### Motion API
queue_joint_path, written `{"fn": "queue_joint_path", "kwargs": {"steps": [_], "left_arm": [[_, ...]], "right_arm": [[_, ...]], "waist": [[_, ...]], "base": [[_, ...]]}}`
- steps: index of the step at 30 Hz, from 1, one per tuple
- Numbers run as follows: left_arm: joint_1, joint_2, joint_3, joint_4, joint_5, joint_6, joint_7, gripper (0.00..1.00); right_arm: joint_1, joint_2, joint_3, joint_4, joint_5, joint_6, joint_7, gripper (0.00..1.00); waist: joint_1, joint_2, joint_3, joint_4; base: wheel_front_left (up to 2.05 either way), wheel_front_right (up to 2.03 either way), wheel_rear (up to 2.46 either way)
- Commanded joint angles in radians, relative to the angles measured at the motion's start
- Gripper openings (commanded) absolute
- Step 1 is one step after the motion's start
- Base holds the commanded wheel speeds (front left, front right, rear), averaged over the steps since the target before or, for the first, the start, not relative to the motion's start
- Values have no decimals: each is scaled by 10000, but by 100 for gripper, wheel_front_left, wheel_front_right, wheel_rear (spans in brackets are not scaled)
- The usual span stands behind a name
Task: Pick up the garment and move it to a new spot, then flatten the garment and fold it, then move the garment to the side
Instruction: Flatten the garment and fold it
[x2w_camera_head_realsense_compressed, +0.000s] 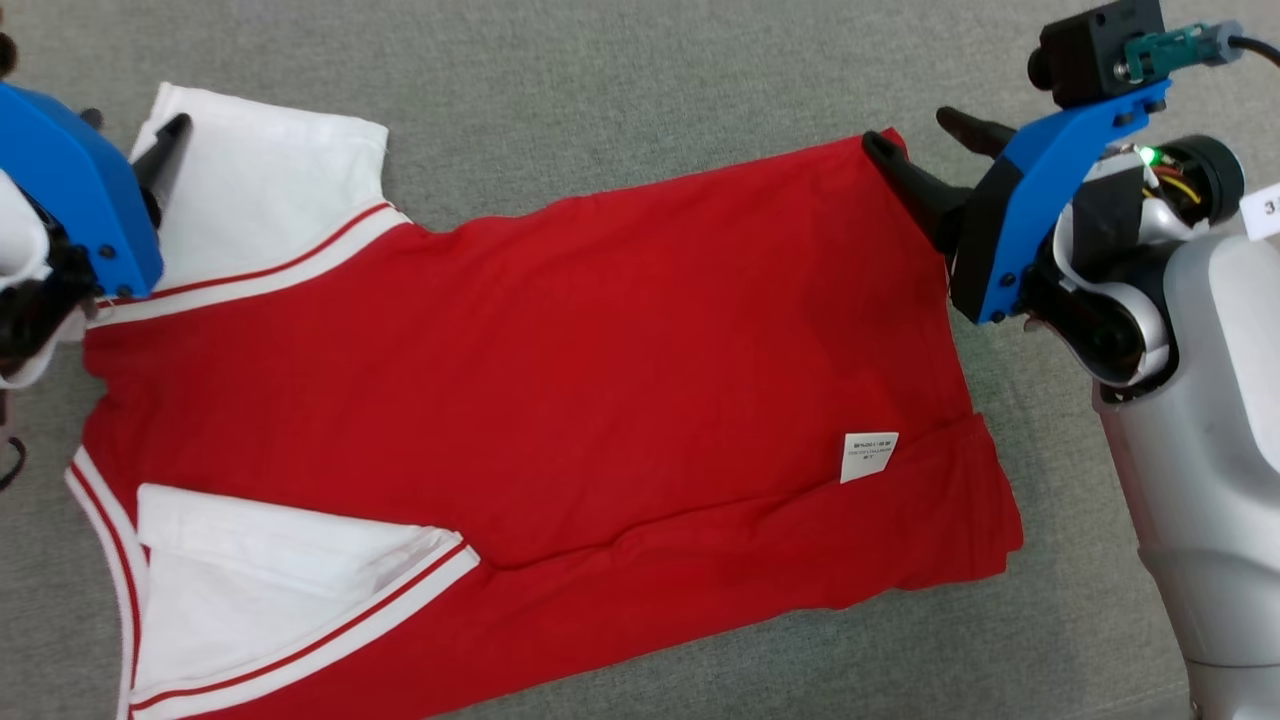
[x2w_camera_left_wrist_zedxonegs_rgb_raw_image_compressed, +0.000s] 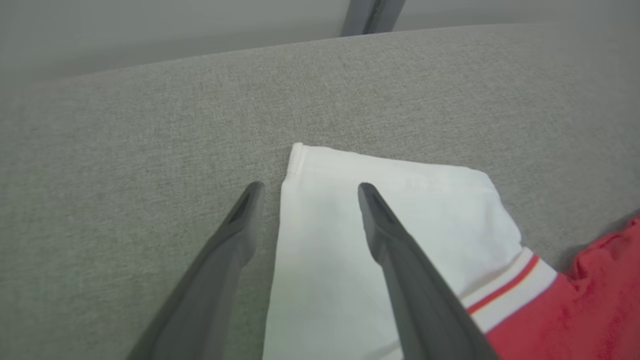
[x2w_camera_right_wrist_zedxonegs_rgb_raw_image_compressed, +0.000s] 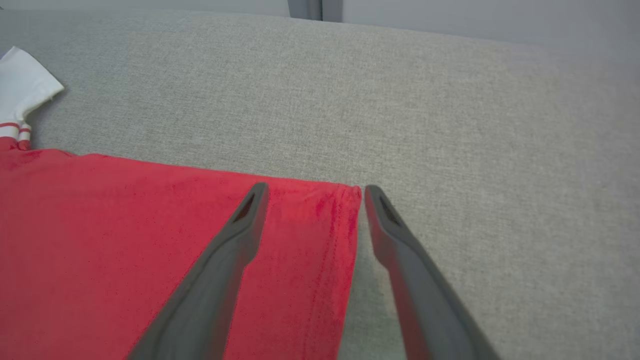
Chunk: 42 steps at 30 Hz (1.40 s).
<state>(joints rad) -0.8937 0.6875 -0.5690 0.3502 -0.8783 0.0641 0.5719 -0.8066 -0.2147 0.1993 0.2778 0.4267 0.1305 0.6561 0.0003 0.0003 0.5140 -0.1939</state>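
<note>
Starting nearest: seeing red short-sleeved knit T-shirt with white sleeves (x2w_camera_head_realsense_compressed: 560, 350) lying spread out on grey woven fabric surface (x2w_camera_head_realsense_compressed: 640, 90), sleeve end pointing left, hem pointing right. Noting near white sleeve with red-and-white striped trim (x2w_camera_head_realsense_compressed: 270, 570) lying on the red body at near left. Spotting a long fold running along the near edge of the body toward the near right hem corner. Marking small white rectangular care label (x2w_camera_head_realsense_compressed: 869, 456) sitting on the red cloth close to the hem, right of middle; print too small for reading.

Moving farther: seeing red body lying mostly flat, showing faint creases. Finding far white sleeve (x2w_camera_head_realsense_compressed: 265, 190) lying spread flat at far left, striped trim joining it to the red body.

Locating left gripper (x2w_camera_left_wrist_zedxonegs_rgb_raw_image_compressed: 311, 190) at far left, jaws standing wide apart, gripping nothing. Showing one dark finger over the far white sleeve and the other over bare grey surface just beside the sleeve's edge. Not managing to tell whether touching or hovering.

Locating right gripper (x2w_camera_head_realsense_compressed: 912, 128) at far right, jaws likewise standing wide apart, holding nothing. Straddling the far right hem corner, one finger over red cloth, the other over bare surface just beside it.

Seeing silver right forearm (x2w_camera_head_realsense_compressed: 1210, 450) running down the right side. Catching pale wall (x2w_camera_right_wrist_zedxonegs_rgb_raw_image_compressed: 450, 20) beyond the far edge of the surface.
</note>
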Motion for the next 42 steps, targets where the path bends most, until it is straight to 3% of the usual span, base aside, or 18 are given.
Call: {"fn": "queue_joint_path", "kwargs": {"steps": [1,16,17,18,19,28,42], "left_arm": [[-225,86,-23,21,84,8,81,100],[-518,780,-258,425,534,274,752,100],[-441,757,-263,459,435,290,852,71],[-347,719,-302,470,333,276,1025,9],[-248,686,-370,452,228,224,1218,0],[-102,447,-353,83,-10,130,1084,0],[-157,-94,-279,3,-270,49,588,0]], "right_arm": [[-237,-79,85,73,108,5,-127,100],[-800,-326,1020,563,859,5,-994,100],[-804,-350,1052,576,883,5,-1029,100],[-801,-388,1090,590,937,5,-1049,100],[-793,-445,1114,600,964,5,-1051,100],[-982,-664,1169,899,643,5,-525,100],[-1841,-166,1679,2720,-118,8,258,97]], "waist": [[-3,-3,108,-30],[-3,-3,959,-694],[-3,-3,977,-701],[-3,-3,986,-696],[-3,-3,982,-680],[-3,-3,794,-391],[-3,-3,960,209]], "base": [[0,0,0],[0,0,0],[0,0,0],[0,0,0],[0,0,0],[0,0,0],[0,0,0]]}}
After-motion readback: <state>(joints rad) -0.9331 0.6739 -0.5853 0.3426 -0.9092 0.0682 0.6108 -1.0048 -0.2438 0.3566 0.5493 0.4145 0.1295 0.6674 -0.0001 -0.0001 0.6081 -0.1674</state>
